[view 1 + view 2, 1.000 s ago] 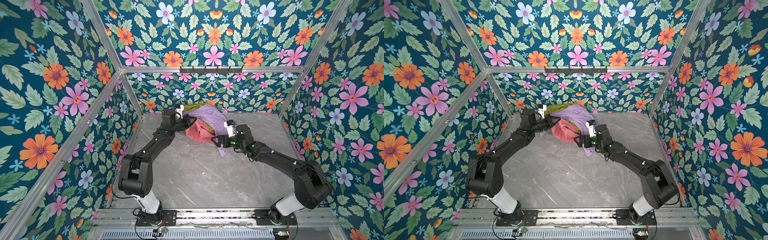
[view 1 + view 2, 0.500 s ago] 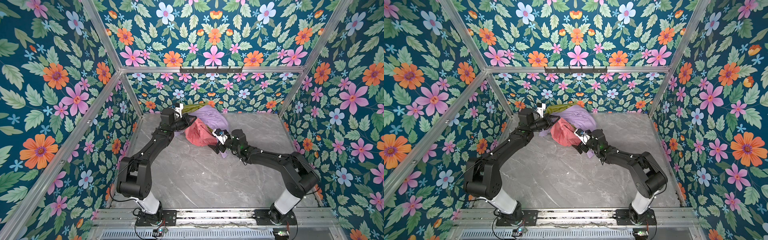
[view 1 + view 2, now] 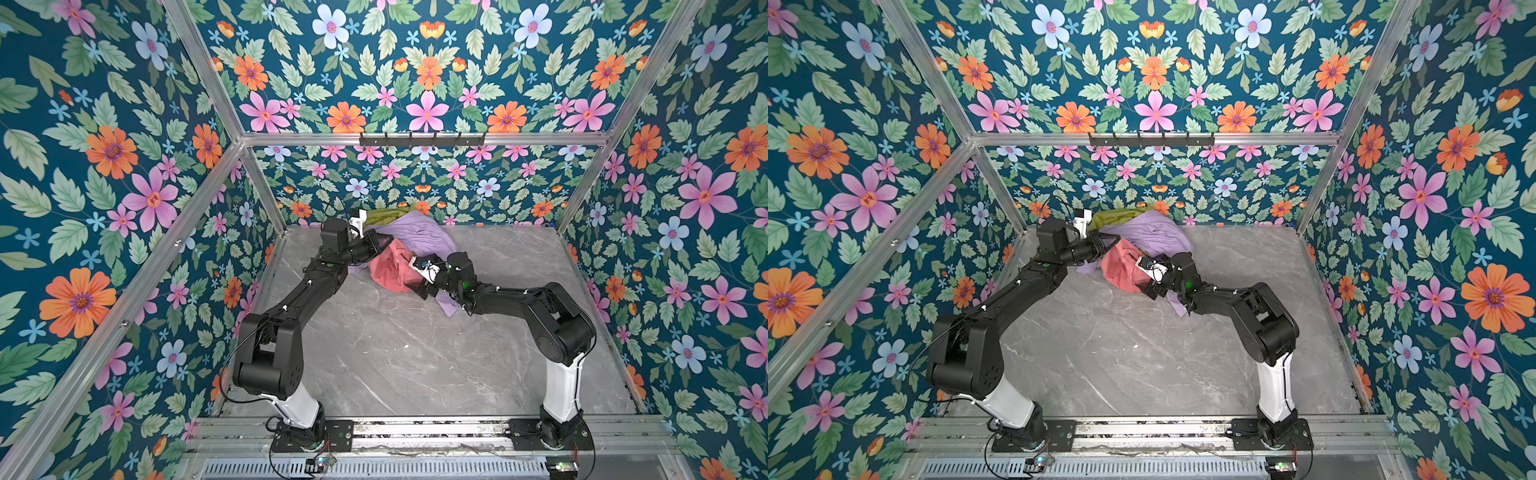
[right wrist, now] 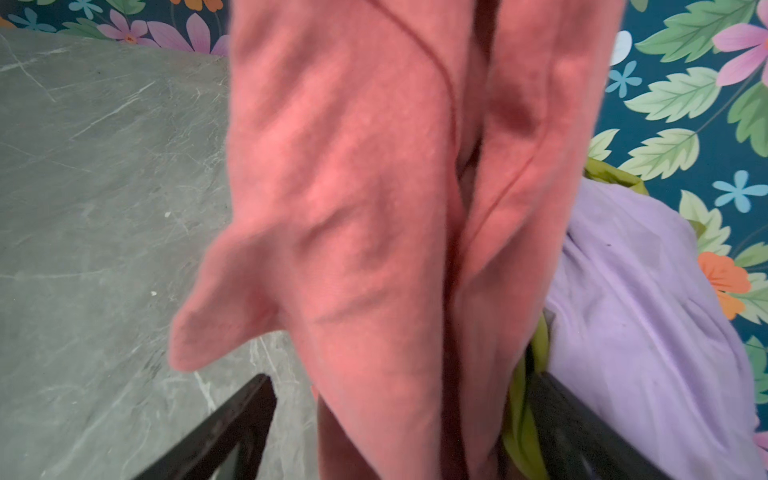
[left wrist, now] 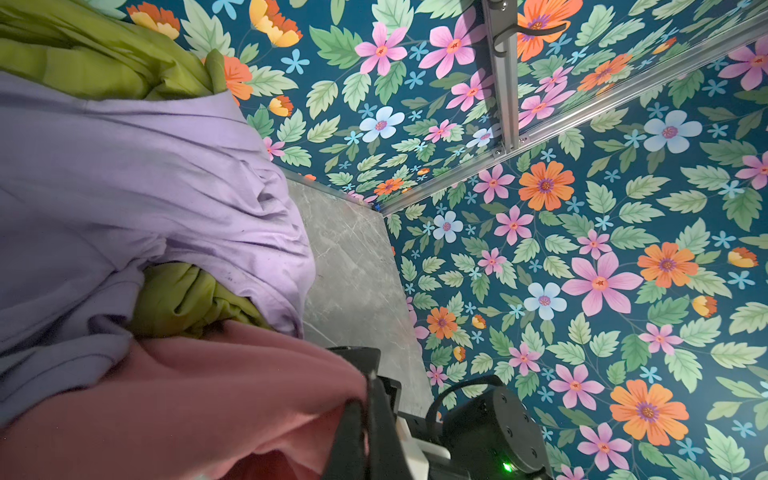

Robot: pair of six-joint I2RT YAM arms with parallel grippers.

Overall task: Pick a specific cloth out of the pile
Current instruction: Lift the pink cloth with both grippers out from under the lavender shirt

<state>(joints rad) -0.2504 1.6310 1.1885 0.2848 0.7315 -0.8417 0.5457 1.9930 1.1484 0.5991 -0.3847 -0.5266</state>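
The pile lies at the back of the table: a large lilac cloth (image 3: 419, 232) (image 3: 1150, 232) (image 5: 145, 187) over an olive-green one (image 3: 384, 215) (image 3: 1115, 216). The salmon-pink cloth (image 3: 390, 270) (image 3: 1121, 268) (image 4: 374, 208) hangs at the pile's front. My left gripper (image 3: 388, 243) (image 5: 363, 399) is shut on the pink cloth's upper edge. My right gripper (image 3: 414, 277) (image 4: 401, 382) is open, and the hanging pink fabric sits between its two fingers. A fold of olive-green fabric (image 4: 532, 374) rests against one right finger.
The grey marble table (image 3: 395, 353) is boxed in by floral walls on three sides. A black hook rail (image 3: 422, 139) runs along the back wall. A tail of the lilac cloth (image 3: 451, 305) lies under my right wrist.
My right gripper has moved left from the lilac tail to the pink cloth's lower end. The left gripper has kept its hold and raised the pink cloth a little.
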